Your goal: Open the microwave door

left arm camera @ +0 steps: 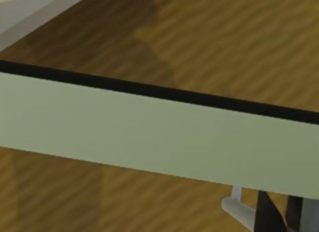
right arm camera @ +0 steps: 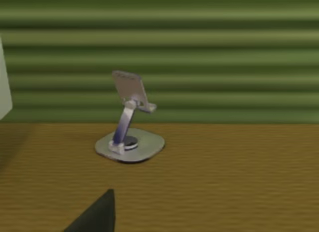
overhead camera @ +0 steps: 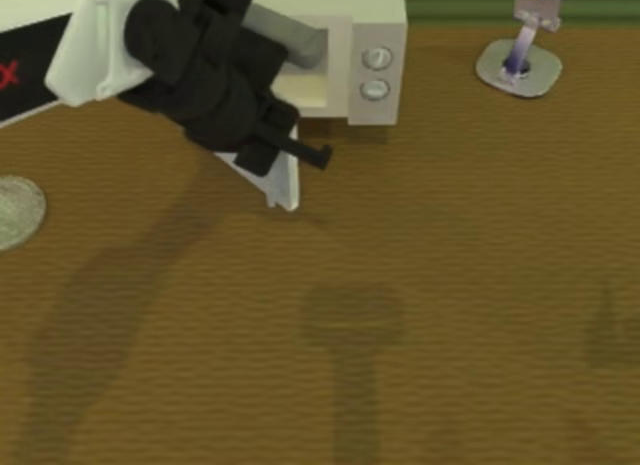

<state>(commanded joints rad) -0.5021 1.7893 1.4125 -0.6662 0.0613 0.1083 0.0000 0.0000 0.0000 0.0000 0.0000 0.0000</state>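
You see one microwave [overhead camera: 365, 45] beside the left claw [overhead camera: 300, 145], with two round silver knobs [overhead camera: 376, 73] and one door [overhead camera: 283, 180] swung outward. One phone stand [overhead camera: 520, 60] sits well off from that claw. One round grey disc [overhead camera: 15, 213] lies on the tabletop [overhead camera: 450, 285].

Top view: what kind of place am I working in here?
Probably a rendered tabletop test scene, not a real kitchen: a wooden table with a microwave, its door swung open beside the left gripper, a phone stand, and a green ribbed wall behind.
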